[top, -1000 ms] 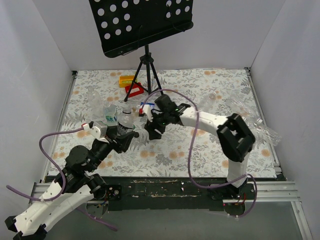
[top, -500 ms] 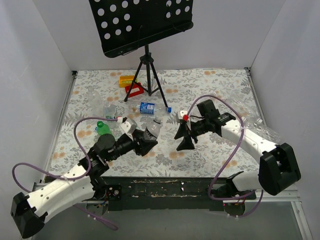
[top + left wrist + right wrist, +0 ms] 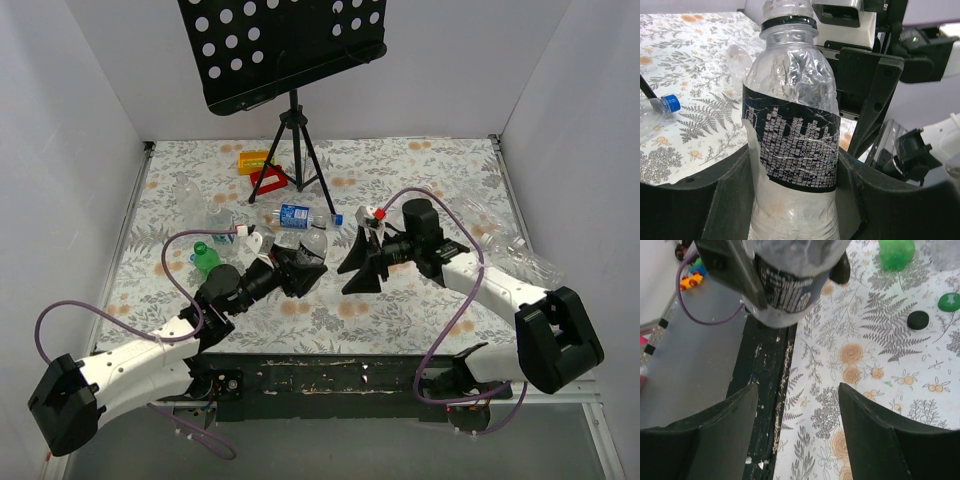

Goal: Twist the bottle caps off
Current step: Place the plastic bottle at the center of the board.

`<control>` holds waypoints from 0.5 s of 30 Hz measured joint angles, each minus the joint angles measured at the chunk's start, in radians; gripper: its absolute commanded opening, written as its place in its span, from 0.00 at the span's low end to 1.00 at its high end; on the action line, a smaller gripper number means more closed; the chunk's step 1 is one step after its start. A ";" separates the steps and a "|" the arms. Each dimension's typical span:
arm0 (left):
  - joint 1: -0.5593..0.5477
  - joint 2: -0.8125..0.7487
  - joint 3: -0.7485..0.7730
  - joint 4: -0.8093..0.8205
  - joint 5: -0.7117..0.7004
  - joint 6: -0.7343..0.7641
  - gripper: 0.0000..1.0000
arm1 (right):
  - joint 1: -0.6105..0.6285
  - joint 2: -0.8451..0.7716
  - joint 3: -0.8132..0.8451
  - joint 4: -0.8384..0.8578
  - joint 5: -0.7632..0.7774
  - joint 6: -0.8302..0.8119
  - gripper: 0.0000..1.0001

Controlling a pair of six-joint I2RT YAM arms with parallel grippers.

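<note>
Your left gripper (image 3: 298, 270) was clamped partway closed around the lower body of a clear, crumpled bottle (image 3: 792, 145) with a black label. It held the bottle near the centre of the floral table (image 3: 420, 170), towards the near edge. The bottle's neck threads showed bare above a black ring; the very top was cut off in the left wrist view.

Your right gripper (image 3: 353, 274) sat just to the right of that bottle, aimed at it, jaws apart with nothing between them.

A black cap (image 3: 918, 319) and a green cap (image 3: 950, 301) lay loose on the cloth near a green bottle (image 3: 896, 252). A blue-capped bottle (image 3: 655, 112) lay further back.
</note>
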 measured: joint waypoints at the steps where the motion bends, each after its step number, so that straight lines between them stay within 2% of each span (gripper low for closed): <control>1: -0.002 0.011 0.000 0.019 -0.013 -0.009 0.08 | 0.000 0.003 0.000 0.050 0.002 0.061 0.78; 8: -0.032 0.082 -0.005 0.161 -0.118 -0.048 0.08 | 0.000 0.074 -0.009 0.488 0.012 0.560 0.83; 15: -0.039 0.145 -0.006 0.222 -0.121 -0.051 0.09 | -0.007 0.078 -0.009 0.669 0.025 0.773 0.89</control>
